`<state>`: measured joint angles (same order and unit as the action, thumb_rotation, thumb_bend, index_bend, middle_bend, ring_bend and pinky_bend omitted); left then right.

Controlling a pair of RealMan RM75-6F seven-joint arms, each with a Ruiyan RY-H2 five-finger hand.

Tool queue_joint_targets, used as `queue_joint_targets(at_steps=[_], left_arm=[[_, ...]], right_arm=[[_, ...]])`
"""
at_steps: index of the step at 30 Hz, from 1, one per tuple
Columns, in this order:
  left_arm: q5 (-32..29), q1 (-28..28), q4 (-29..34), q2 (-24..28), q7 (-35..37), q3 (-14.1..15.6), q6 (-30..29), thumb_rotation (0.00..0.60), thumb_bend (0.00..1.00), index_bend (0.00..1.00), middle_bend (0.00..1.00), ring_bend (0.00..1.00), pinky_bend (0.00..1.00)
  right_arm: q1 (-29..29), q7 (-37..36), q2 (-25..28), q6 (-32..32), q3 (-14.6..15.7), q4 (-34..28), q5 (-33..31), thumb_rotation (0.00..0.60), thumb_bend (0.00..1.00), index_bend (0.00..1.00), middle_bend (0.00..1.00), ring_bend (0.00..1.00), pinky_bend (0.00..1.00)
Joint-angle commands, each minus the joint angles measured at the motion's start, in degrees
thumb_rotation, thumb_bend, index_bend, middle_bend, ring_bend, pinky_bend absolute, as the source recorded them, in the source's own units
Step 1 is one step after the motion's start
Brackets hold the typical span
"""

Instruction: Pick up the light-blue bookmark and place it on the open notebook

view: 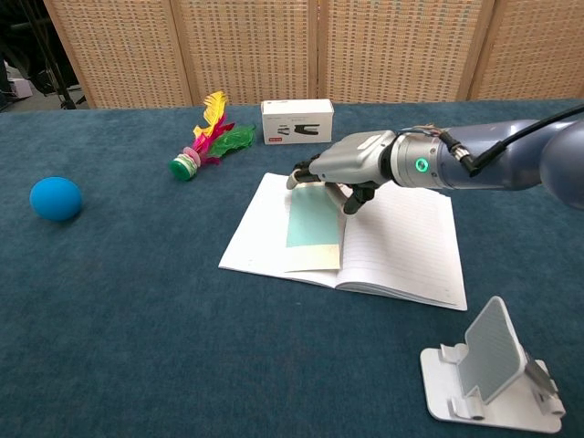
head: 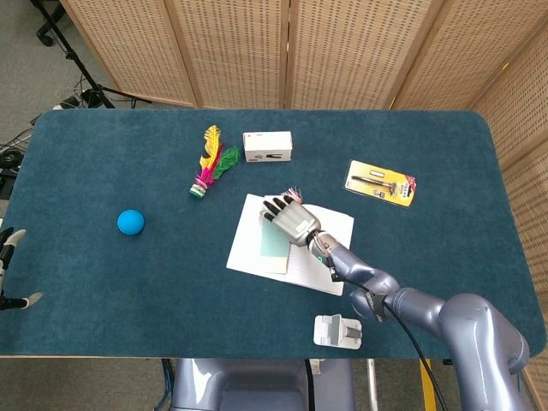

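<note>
The light-blue bookmark (head: pixel 274 246) (view: pixel 315 219) lies flat on the left page of the open notebook (head: pixel 325 231) (view: pixel 401 246), along the spine. My right hand (head: pixel 290 219) (view: pixel 351 166) has its fingers down on the bookmark's top end. Its fingers are spread and slightly curled and hold nothing. Only two pale fingertips (head: pixel 17 236) of my left hand (head: pixel 10 267) show at the table's left edge in the head view, apart and holding nothing.
A blue ball (head: pixel 130 222) (view: pixel 55 198) sits at the left. A feathered shuttlecock (head: pixel 207 167) (view: pixel 203 144) and a white box (head: pixel 267 145) (view: pixel 297 121) lie behind the notebook. A yellow package (head: pixel 381 182) is at the right, a white phone stand (head: pixel 337 330) (view: pixel 493 374) near the front.
</note>
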<state>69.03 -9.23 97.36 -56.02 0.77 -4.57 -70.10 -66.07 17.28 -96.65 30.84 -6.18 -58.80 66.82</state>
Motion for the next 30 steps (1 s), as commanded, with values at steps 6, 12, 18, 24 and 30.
queue_joint_targets(at_steps=[6,12,18,24,30], left_arm=[[0.0,0.0,0.2,0.0,0.0,0.1,0.0,0.6,0.0,0.0,0.0,0.0,0.0],[0.3,-0.2,0.2,0.1,0.3,0.2,0.5,0.6,0.0,0.0,0.0,0.0,0.0],[0.4,-0.9,0.2,0.4,1.1,0.4,2.2,0.6,0.0,0.0,0.0,0.0,0.0],[1.0,-1.3,0.0,0.7,1.9,0.7,3.1,0.6,0.0,0.0,0.0,0.0,0.0],[1.8,-1.2,0.1,0.9,2.3,0.9,3.0,0.6,0.0,0.0,0.0,0.0,0.0]], right_arm=[[0.9,1.6,0.0,0.0,1.5,-0.6,0.3,0.6,1.0,0.03,0.0,0.0,0.12],[2.5,3.4,0.2,2.0,2.0,-2.2,-1.0,0.6,1.0,0.03,0.0,0.0,0.12],[4.8,6.2,0.5,5.3,1.8,-4.3,-4.4,0.6,1.0,0.04,0.0,0.0,0.12],[6.7,9.4,1.5,7.8,1.5,-6.0,-8.8,0.6,1.0,0.04,0.0,0.0,0.12],[8.1,12.4,2.3,10.0,1.8,-8.3,-11.6,0.6,1.0,0.04,0.0,0.0,0.12]])
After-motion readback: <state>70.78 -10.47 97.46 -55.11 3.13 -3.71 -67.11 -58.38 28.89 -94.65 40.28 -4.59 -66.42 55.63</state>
